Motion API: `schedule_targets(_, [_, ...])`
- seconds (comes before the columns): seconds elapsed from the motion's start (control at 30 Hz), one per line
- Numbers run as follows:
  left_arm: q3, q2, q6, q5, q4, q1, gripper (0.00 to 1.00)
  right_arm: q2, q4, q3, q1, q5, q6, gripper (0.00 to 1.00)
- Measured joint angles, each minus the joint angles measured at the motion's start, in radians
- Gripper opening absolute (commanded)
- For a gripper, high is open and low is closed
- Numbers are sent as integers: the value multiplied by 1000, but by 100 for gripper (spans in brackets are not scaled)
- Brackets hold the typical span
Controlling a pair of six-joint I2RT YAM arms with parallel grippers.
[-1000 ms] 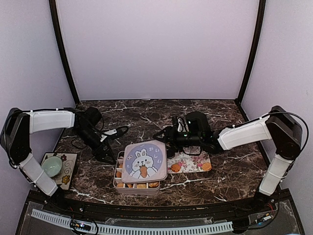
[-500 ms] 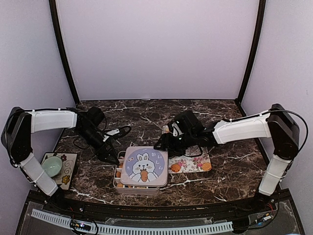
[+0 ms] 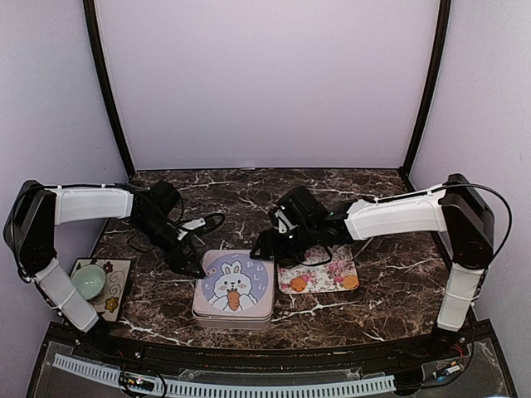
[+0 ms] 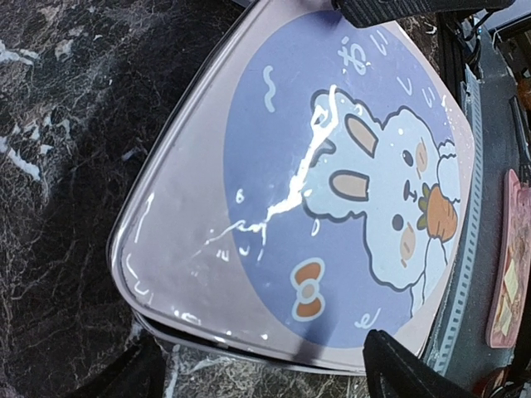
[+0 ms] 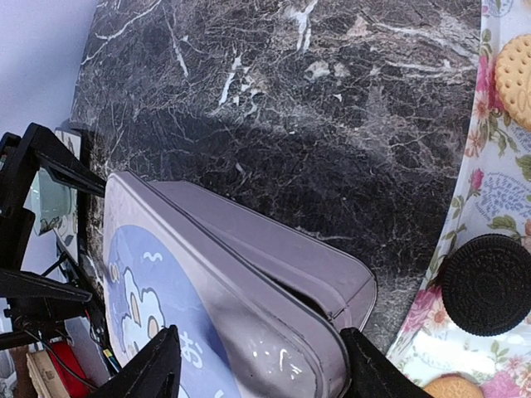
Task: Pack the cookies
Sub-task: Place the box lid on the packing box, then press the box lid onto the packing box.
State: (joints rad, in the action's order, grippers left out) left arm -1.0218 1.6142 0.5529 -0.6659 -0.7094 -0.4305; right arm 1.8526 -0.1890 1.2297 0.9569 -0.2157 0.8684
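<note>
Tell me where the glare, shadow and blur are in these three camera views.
Left wrist: a white glare streak crosses the rabbit lid. Right wrist: small glints on the lid's rim, a broad shadow on the marble table behind the tin, the black cookie sharp. Top external: even, soft light, no glare on the lid, nothing blurred.

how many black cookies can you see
1: a black cookie on the flower tray near the tin. Others may be hidden under the right arm or inside the tin.

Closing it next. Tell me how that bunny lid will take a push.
The bunny lid looks stiff and glossy, so probably slippery. The right wrist view shows one corner raised off the box, so a push may skew it.
</note>
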Motion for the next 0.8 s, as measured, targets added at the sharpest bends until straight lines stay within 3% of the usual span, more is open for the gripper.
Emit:
schedule_targets(0.47, [23, 16, -15, 55, 43, -2, 78, 2, -132, 22, 24, 73, -111, 68])
schedule_targets(0.8, [22, 18, -14, 50, 40, -5, 79, -50, -165, 23, 49, 104, -153, 60])
